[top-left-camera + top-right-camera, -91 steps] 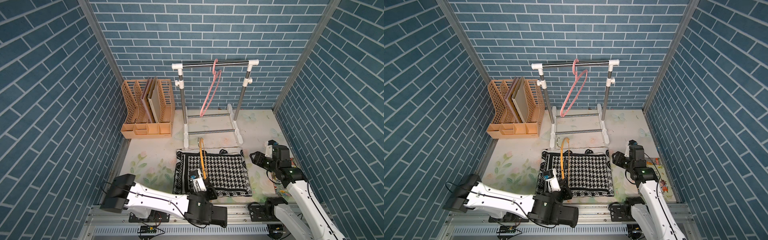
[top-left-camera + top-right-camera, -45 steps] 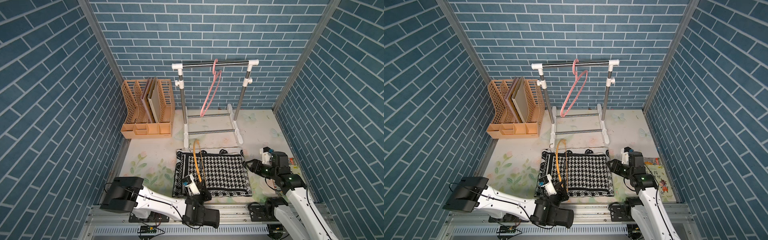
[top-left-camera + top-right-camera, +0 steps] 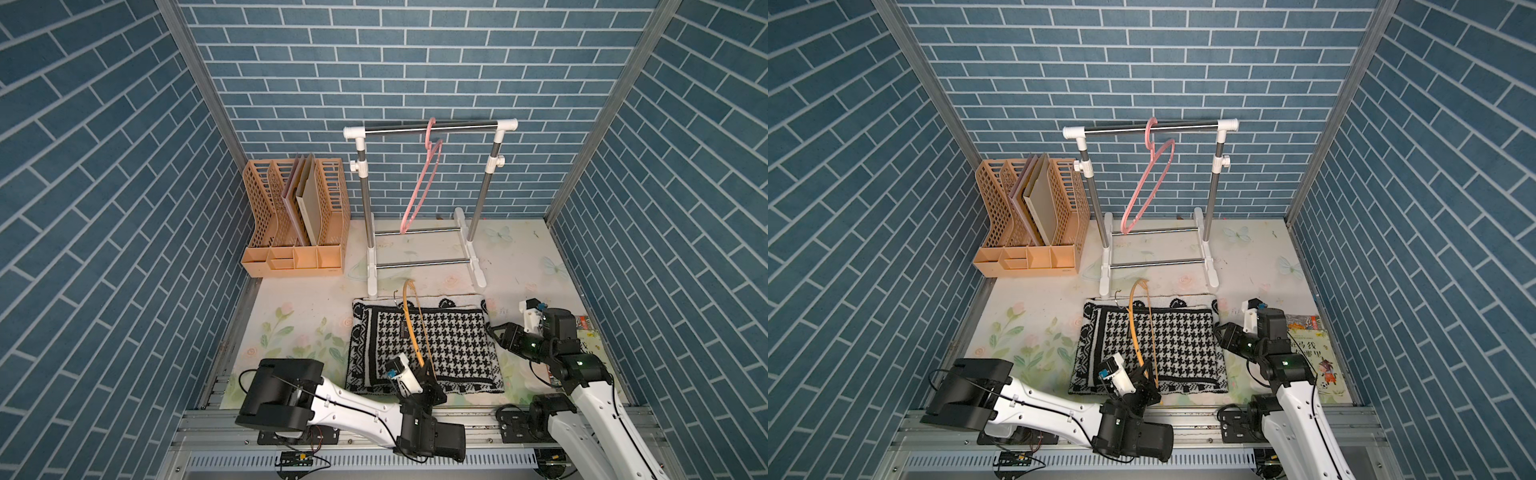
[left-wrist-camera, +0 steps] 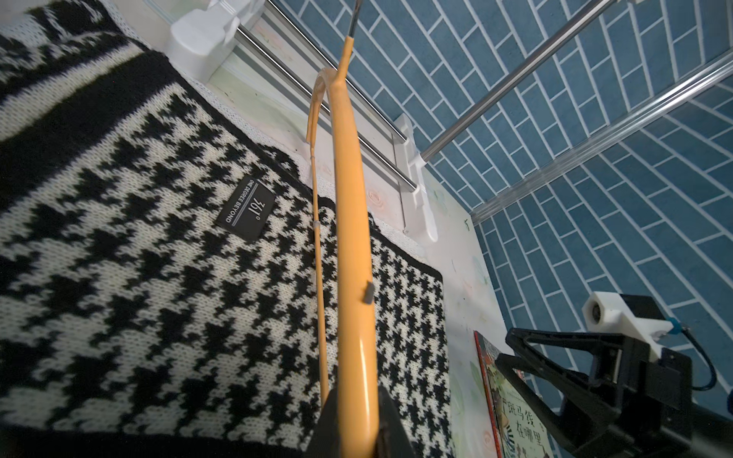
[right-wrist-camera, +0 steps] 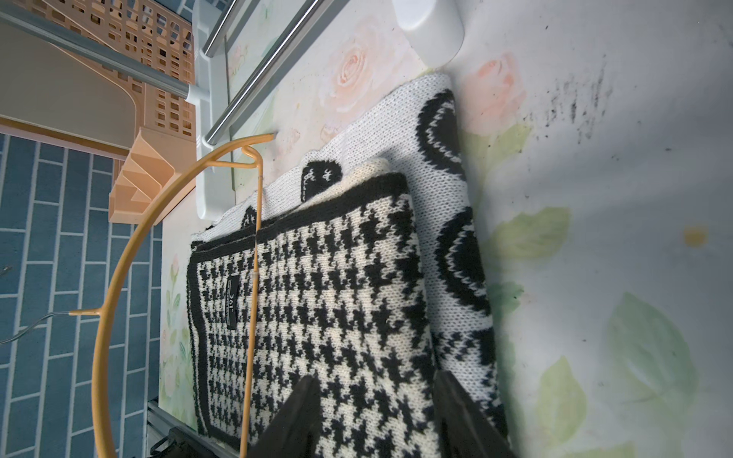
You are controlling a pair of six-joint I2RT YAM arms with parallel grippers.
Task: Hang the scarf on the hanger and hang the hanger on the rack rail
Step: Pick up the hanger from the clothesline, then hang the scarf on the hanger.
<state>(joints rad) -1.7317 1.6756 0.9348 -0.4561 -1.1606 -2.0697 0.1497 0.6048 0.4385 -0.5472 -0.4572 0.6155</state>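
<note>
Nearest, our left gripper (image 4: 351, 420) clamps the orange hanger (image 4: 349, 238) by its end, standing it over the scarf (image 3: 453, 345), which lies folded flat on the table (image 3: 299, 328). Our right gripper (image 5: 377, 412) gapes astride the scarf's right edge. We judge the next move is pinching that edge, then drawing it through the hanger.

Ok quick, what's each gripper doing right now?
Left gripper: shut on the orange hanger.
Right gripper: open, jaws apart over the houndstooth scarf edge.
</note>
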